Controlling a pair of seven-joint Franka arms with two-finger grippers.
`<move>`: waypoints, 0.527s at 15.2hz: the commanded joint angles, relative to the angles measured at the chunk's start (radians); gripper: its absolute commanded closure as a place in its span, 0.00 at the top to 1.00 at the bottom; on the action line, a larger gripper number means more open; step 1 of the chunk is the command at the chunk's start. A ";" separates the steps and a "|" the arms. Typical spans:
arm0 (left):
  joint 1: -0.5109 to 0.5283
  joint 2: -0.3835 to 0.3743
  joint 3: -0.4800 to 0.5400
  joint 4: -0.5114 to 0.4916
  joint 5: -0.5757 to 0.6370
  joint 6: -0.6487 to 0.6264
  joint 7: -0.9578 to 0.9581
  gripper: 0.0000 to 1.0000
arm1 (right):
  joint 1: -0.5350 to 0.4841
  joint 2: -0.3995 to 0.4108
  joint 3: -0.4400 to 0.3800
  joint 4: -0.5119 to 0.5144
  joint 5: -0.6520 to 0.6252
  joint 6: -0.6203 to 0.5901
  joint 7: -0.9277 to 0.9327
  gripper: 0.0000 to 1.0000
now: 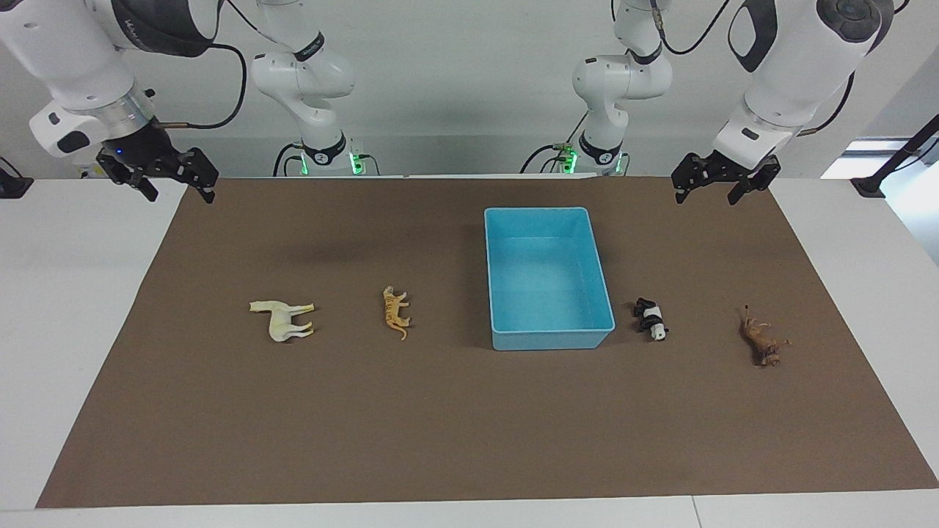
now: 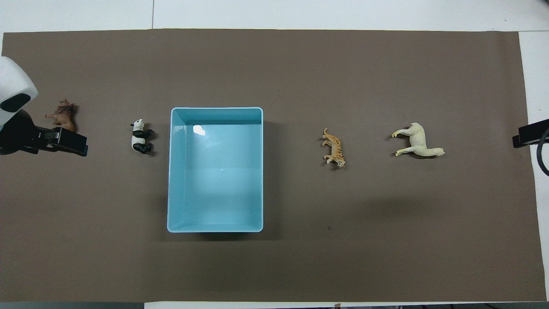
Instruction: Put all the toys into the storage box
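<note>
The light blue storage box (image 1: 550,339) (image 2: 216,109) stands empty in the middle of the brown mat. All toys lie on their sides on the mat in a row. The cream-white horse (image 1: 282,320) (image 2: 418,141) and the orange tiger (image 1: 396,312) (image 2: 334,148) lie toward the right arm's end. The panda (image 1: 651,318) (image 2: 140,136) lies beside the box and the dark brown animal (image 1: 763,341) (image 2: 63,116) toward the left arm's end. My left gripper (image 1: 706,196) (image 2: 64,143) hangs open and empty, raised over the mat's edge at its own end. My right gripper (image 1: 180,192) (image 2: 529,134) hangs open and empty at its end.
The brown mat (image 1: 469,425) covers most of the white table (image 1: 73,293). Both arm bases stand at the table's edge by the robots. Nothing else lies on the mat.
</note>
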 commanded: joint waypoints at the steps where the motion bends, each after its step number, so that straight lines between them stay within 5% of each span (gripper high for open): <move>1: 0.017 -0.024 -0.008 -0.024 0.002 0.016 0.010 1.00 | -0.017 -0.017 0.012 -0.002 -0.004 -0.039 0.014 1.00; 8: 0.015 -0.024 -0.008 -0.024 0.002 0.018 0.010 1.00 | -0.015 -0.017 0.011 -0.002 -0.004 -0.053 0.011 1.00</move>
